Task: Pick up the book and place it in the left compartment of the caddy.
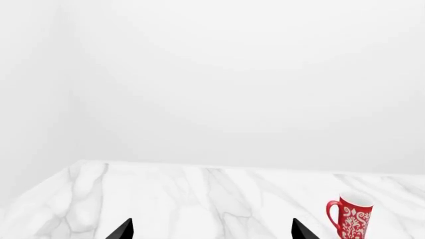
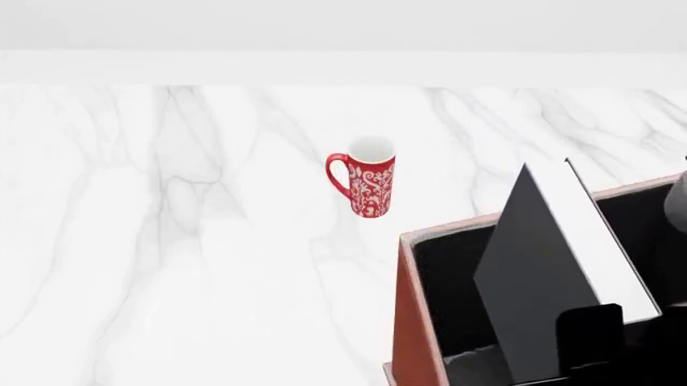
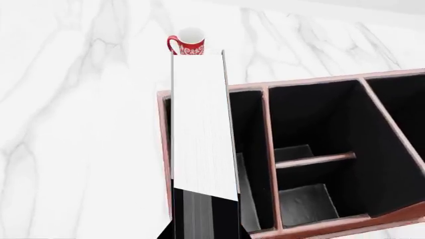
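The black book (image 2: 532, 265), with white page edges (image 3: 199, 124), stands tilted, its lower part down inside the reddish-brown caddy (image 2: 413, 322). It is in the long left compartment (image 3: 251, 129), and its upper corner sticks up above the rim. My right gripper (image 3: 204, 226) is shut on the book's near end; one black finger (image 2: 588, 328) shows against the cover in the head view. My left gripper (image 1: 212, 231) is open and empty above the marble table, away from the caddy, with only its two black fingertips (image 1: 123, 230) showing.
A red-and-white patterned mug (image 2: 371, 186) stands upright on the white marble table (image 2: 161, 241) beyond the caddy's left corner; it also shows in the left wrist view (image 1: 351, 217) and the right wrist view (image 3: 189, 42). The caddy has smaller divided sections (image 3: 312, 129) to the right. A white wall stands behind the table.
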